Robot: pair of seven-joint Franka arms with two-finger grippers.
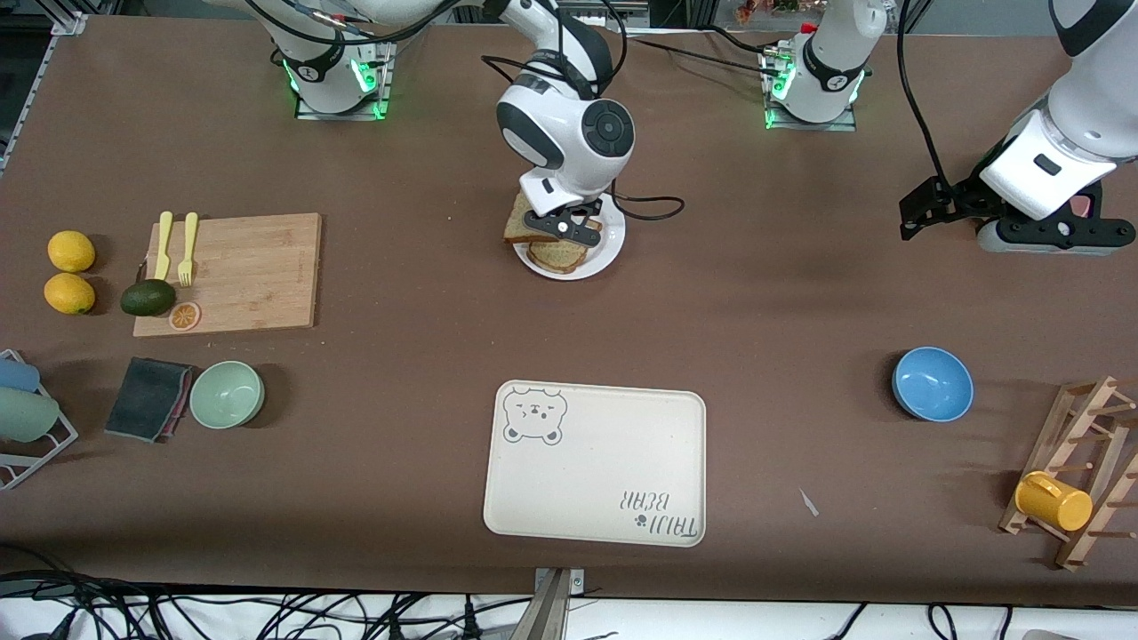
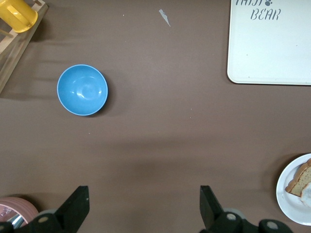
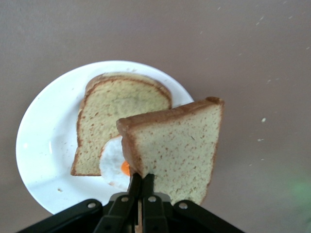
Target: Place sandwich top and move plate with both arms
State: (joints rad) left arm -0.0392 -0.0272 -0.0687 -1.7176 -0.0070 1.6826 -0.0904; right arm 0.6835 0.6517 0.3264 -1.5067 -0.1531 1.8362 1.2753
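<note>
Over the plate (image 3: 39, 145) (egg (image 3: 112, 162) on bread), right claw (image 3: 141, 187) pinches the sandwich top (image 3: 175, 150); left claw (image 2: 144, 206) waits spread.

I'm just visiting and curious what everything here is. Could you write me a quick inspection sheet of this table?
Surface: brown table, a small pale scrap on it.
Job's things: sandwich top held over the plate, which carries a bread slice and fried egg.
Clutter: bear tray, blue bowl, green bowl, cutting board, lemons, avocado, mug rack.
End effectors: right end effector shut on the sandwich top; left end effector open, waiting over bare table.
Cables: black, on the arms and along the table's edge.
Surroundings: metal frame and equipment past the back edge, a white surface with cables and a metal stand past the front edge.
</note>
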